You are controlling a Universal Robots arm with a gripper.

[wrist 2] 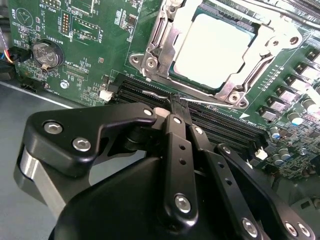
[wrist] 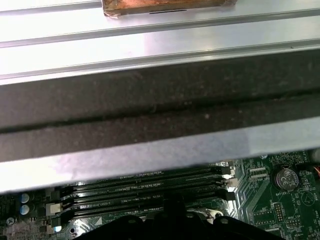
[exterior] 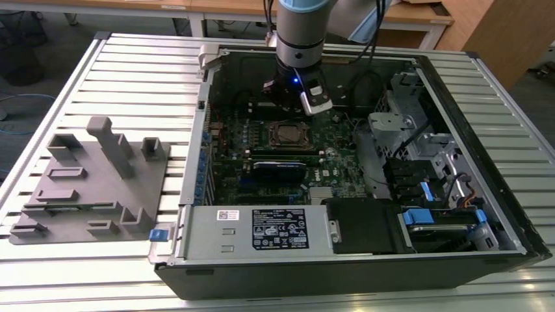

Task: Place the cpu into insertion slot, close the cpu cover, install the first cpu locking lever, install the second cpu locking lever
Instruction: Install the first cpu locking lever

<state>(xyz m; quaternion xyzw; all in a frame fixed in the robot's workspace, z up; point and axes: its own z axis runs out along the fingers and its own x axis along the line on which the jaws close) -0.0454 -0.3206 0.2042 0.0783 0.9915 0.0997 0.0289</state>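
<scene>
While the cpu is sitting under the cpu cover, we're guessing the levers remain; the gripper is sitting pinched together beside one, hold unclear.

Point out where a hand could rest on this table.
Bare slats of the table lie on the far and near sides of the grey fixture. It is crowded inside the computer case, where the arm stands by the insertion slot.

printed label on power supply, unreadable, motherboard lettering illegible too
</scene>
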